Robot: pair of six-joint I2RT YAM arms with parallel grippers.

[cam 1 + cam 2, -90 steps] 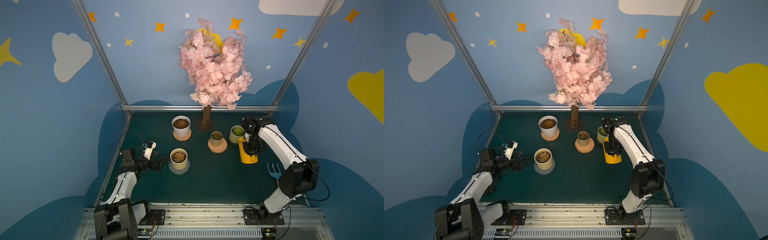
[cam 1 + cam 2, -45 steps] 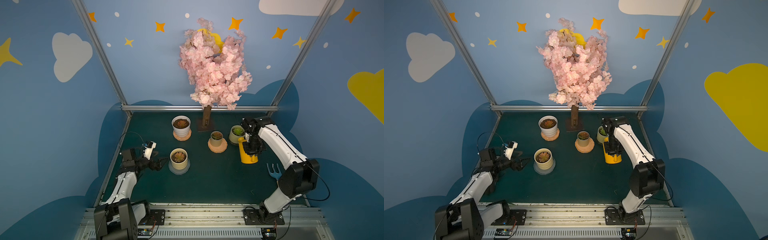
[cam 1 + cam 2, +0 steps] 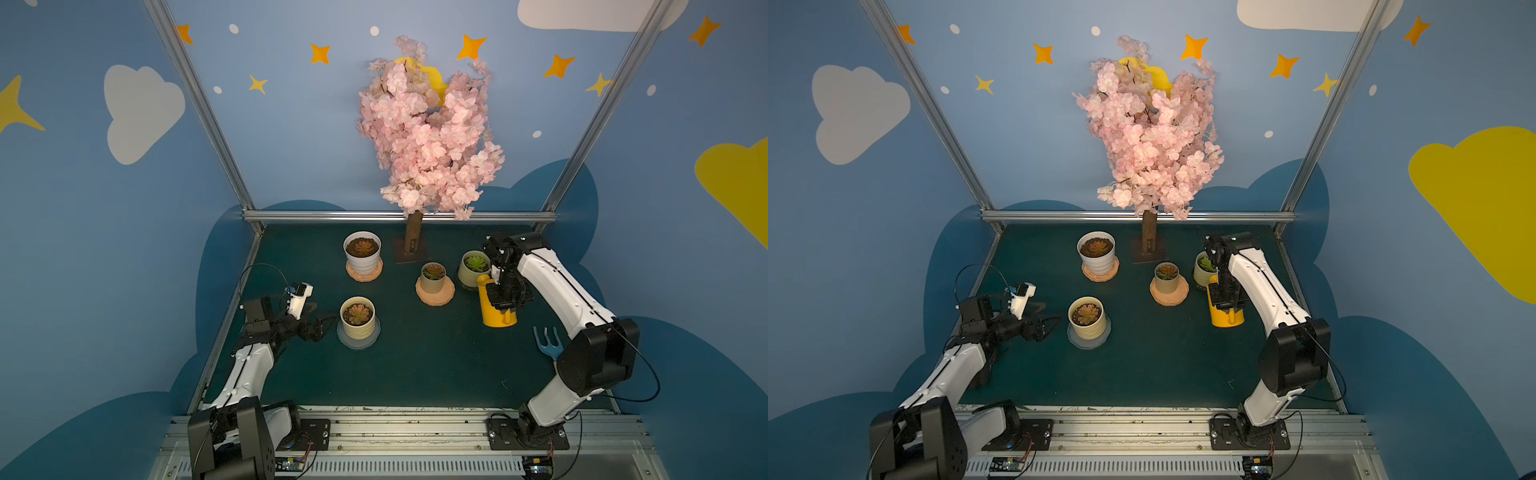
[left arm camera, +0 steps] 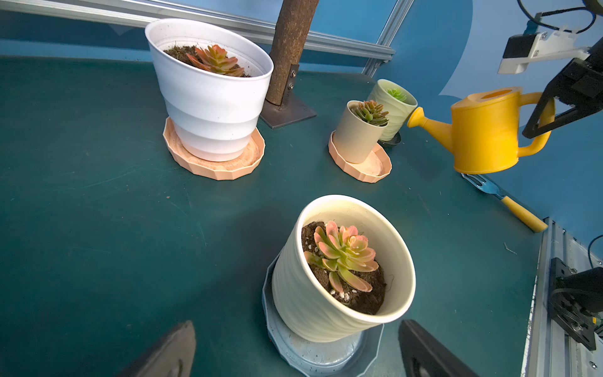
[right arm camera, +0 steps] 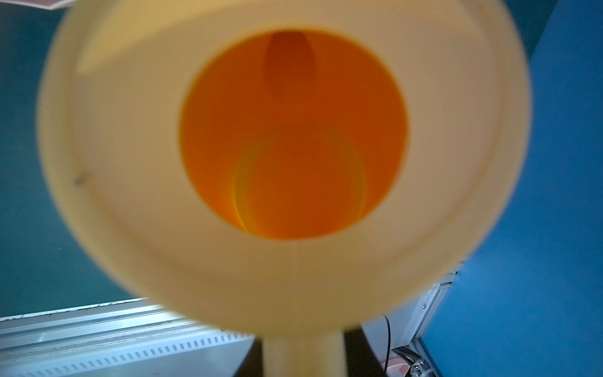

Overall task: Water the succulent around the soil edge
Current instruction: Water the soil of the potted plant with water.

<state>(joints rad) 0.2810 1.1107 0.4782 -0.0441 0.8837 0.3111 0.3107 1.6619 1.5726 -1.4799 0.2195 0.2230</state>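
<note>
Right claw (image 3: 506, 306) clamped on the handle of the yellow watering can (image 3: 494, 321), upright near the counter's (image 3: 415, 374) right edge, spout just beside the pale green pot (image 3: 466, 276) holding the green succulent (image 3: 476, 262) toward the far right corner. Left claw (image 3: 325, 324) low near the left edge, jaws apart, just beside the cream pot (image 3: 356, 331).

Right arm (image 3: 557, 286), jaws clamped; left arm (image 3: 249, 370), jaws spread.
</note>
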